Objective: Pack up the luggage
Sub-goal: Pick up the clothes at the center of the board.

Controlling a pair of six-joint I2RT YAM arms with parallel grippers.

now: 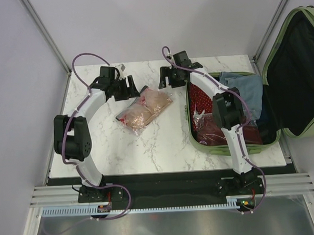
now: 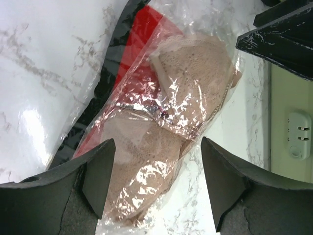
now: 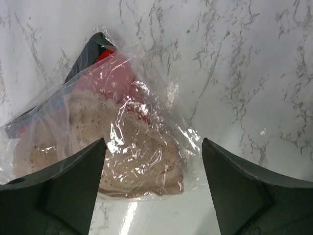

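Note:
The sage-green luggage (image 1: 292, 26) lies open at the right of the table, lid up, with red and blue clothes inside its lower half. A clear plastic bag of beige lace cloth (image 1: 144, 111) with red and black parts lies on the marble between the arms. It also shows in the left wrist view (image 2: 166, 117) and the right wrist view (image 3: 122, 147). My left gripper (image 1: 130, 90) is open just left of the bag's far end. My right gripper (image 1: 164, 78) is open just right of that end. Neither holds anything.
The marble table (image 1: 164, 148) ends at a black strip in front. Grey walls stand at the back and sides. In the left wrist view the luggage's edge with its white lock (image 2: 299, 134) shows at the right.

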